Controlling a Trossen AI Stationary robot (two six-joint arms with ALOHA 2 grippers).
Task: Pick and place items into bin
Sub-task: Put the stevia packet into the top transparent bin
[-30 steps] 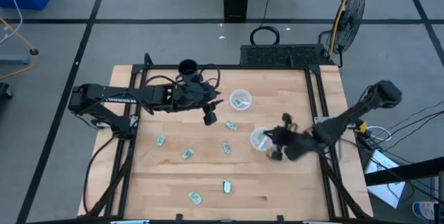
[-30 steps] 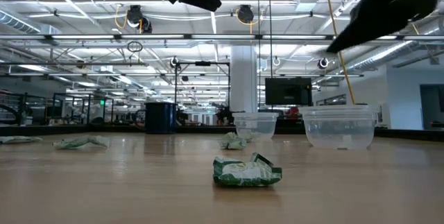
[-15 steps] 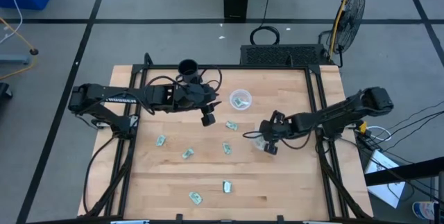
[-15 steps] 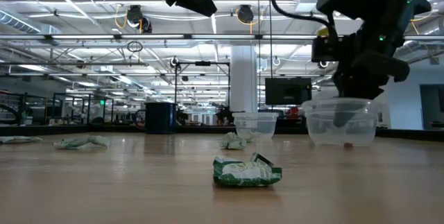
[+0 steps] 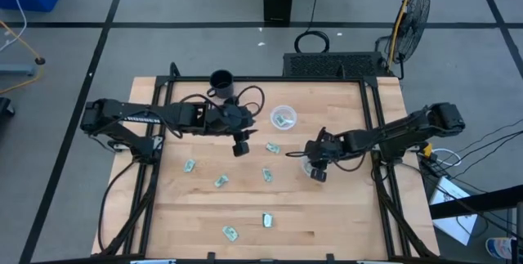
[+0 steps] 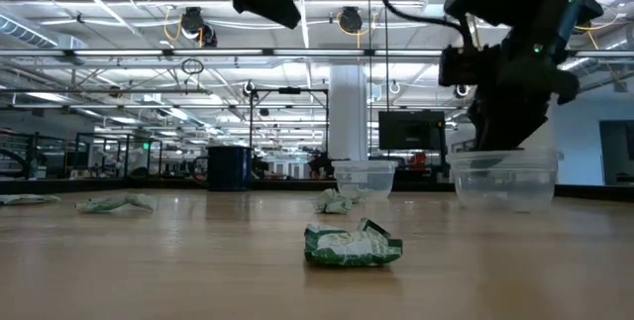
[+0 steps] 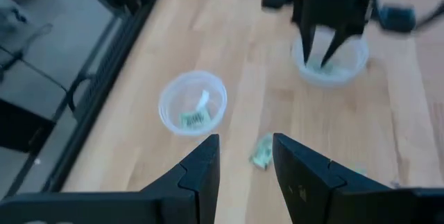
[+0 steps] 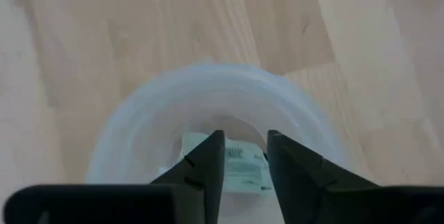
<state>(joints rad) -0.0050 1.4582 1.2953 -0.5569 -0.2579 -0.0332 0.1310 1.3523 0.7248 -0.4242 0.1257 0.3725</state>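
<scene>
Several green-and-white packets lie flat on the wooden table, among them one point(image 5: 272, 147) near the middle and one point(image 6: 352, 244) close to the low camera. My right gripper point(image 8: 245, 156) stands open, its fingers pointing down into a clear bin point(image 5: 306, 166). A packet point(image 8: 243, 167) lies on that bin's floor under the fingertips. My left gripper point(image 5: 239, 146) hovers open above the table, left of the middle packet point(image 7: 261, 151). A second clear bin point(image 5: 283, 118) farther back holds a packet point(image 7: 194, 118).
A black mug point(image 5: 221, 78) stands at the table's far edge, behind the left arm. Loose packets point(image 5: 189, 165) point(image 5: 230, 232) are scattered over the table's left and near parts. A black frame borders the table's left and right sides.
My right gripper has come down into the nearer clear bin. My left gripper has drifted a little toward the table's left and near edges, staying high above the table.
</scene>
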